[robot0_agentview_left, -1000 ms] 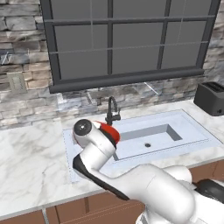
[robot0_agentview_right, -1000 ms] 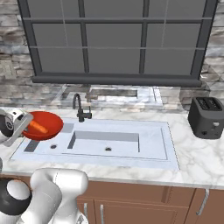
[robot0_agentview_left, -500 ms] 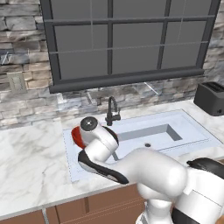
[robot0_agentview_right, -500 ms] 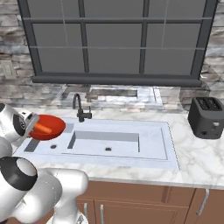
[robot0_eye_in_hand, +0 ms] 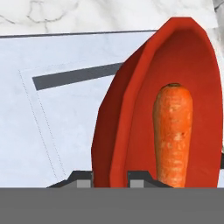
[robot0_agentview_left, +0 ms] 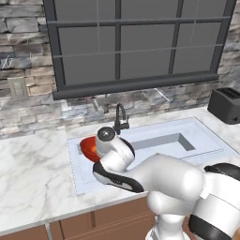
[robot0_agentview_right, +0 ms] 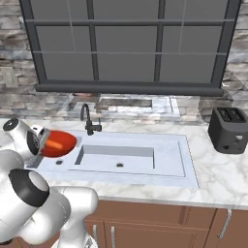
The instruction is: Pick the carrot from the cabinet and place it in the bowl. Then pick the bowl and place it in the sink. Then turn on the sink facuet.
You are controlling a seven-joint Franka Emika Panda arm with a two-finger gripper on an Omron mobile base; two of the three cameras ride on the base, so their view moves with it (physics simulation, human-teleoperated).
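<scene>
1. Bowl [robot0_eye_in_hand: 131, 118] rim is clamped between the gripper [robot0_eye_in_hand: 110, 176] fingertips; jaws are drawn together on the near wall of the rim, one tip inside, one outside.
2. Carrot [robot0_eye_in_hand: 172, 131] lies inside the bowl, lengthwise along its floor, in contact with the red surface.
3. Bowl is held off the surface over the left end of the sink [robot0_agentview_right: 164, 162], tilted; in the right base view the carrot [robot0_agentview_right: 54, 144] shows as an orange streak inside the bowl [robot0_agentview_right: 60, 143].
4. Left base view: bowl [robot0_agentview_left: 87, 146] is partly hidden behind the wrist, just left of the sink faucet [robot0_agentview_left: 121, 118].
5. Sink faucet stands at the far edge of the sink, spout curving toward the basin.
6. Toaster [robot0_agentview_right: 228, 130] sits on the counter [robot0_agentview_left: 33, 164], far right, well apart from the bowl.
</scene>
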